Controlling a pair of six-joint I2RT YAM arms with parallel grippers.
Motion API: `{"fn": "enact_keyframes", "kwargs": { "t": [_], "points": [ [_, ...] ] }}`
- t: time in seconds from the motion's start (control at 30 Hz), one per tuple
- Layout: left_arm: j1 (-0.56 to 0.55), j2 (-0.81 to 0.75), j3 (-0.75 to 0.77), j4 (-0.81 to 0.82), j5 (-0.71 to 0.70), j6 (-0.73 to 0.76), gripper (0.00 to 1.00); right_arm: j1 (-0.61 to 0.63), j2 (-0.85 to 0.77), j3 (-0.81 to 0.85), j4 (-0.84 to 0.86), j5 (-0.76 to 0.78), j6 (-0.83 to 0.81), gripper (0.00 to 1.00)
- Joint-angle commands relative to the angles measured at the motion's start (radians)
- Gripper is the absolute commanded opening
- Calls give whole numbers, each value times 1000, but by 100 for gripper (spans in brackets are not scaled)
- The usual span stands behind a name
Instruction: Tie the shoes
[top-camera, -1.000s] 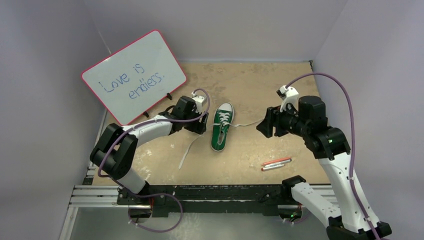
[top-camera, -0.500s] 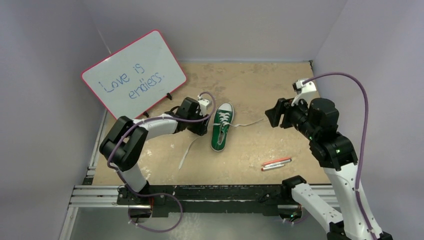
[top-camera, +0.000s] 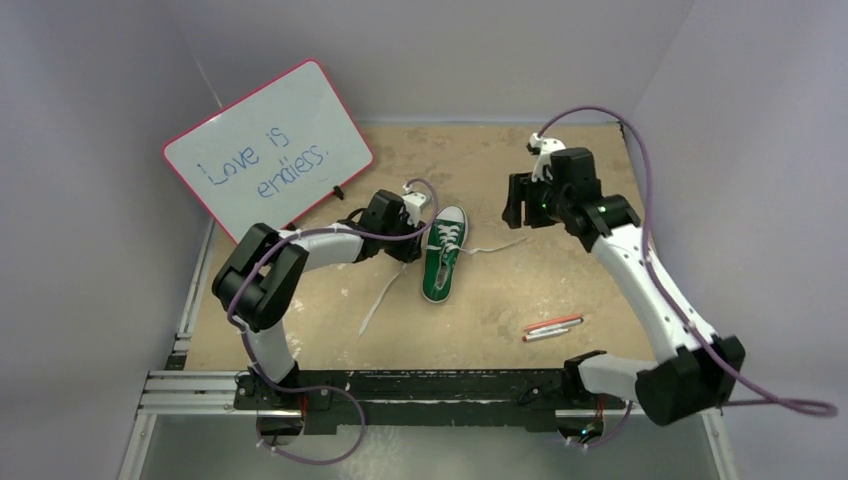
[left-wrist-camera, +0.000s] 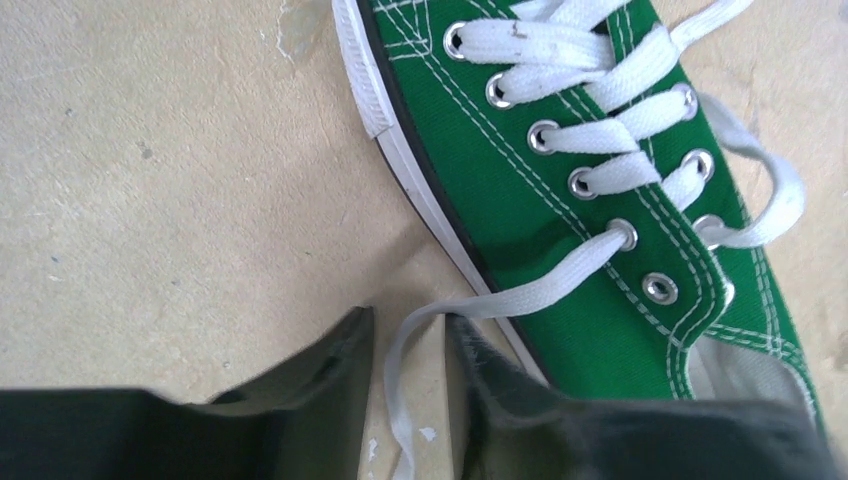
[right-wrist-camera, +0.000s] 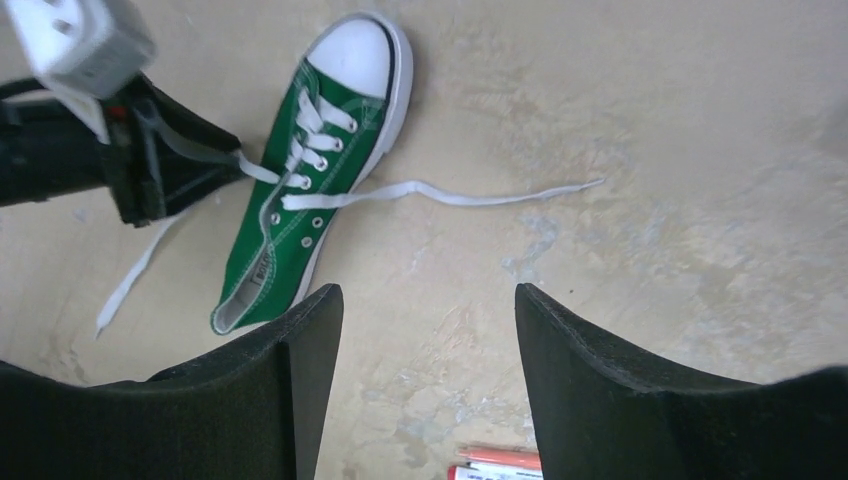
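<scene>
The small green sneaker lies mid-table, white toe cap pointing away, laces untied. Its left lace trails toward the near left and its right lace runs out to the right. My left gripper is low at the shoe's left side. In the left wrist view the gripper is narrowly open, and the lace runs between the fingers unpinched, beside the shoe. My right gripper hovers partly open and empty to the shoe's far right. In the right wrist view the gripper looks down on the shoe and the right lace.
A pink-framed whiteboard leans at the back left, close behind the left arm. Three marker pens lie on the table at the near right, also showing in the right wrist view. Walls close in both sides.
The right arm has swung down and toward the far side, its gripper now nearer the shoe's toe end. The left gripper has edged right, closer to the shoe.
</scene>
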Motion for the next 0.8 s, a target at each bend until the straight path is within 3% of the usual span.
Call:
{"fn": "enact_keyframes", "kwargs": {
  "t": [0.0,0.07,0.1,0.2,0.4,0.6,0.77],
  "points": [
    [-4,7,-26,43,22,-59,23,-17,131,-14,-17,-85,28,66],
    [-4,4,-28,35,32,-71,16,-29,209,-23,-15,-100,30,65],
    [-4,0,-30,29,32,-76,10,-45,255,-19,-33,-65,94,64],
    [-4,-23,-23,-37,27,-84,7,-144,363,-24,-112,-84,314,50],
    [-4,-49,-2,-93,53,-106,2,-152,413,-96,23,-139,469,51],
    [-5,-78,0,-116,42,-101,0,-141,515,-10,54,-190,341,52],
    [-5,-50,0,-130,17,-94,31,-135,407,-47,118,-102,174,58]
  ]
}}
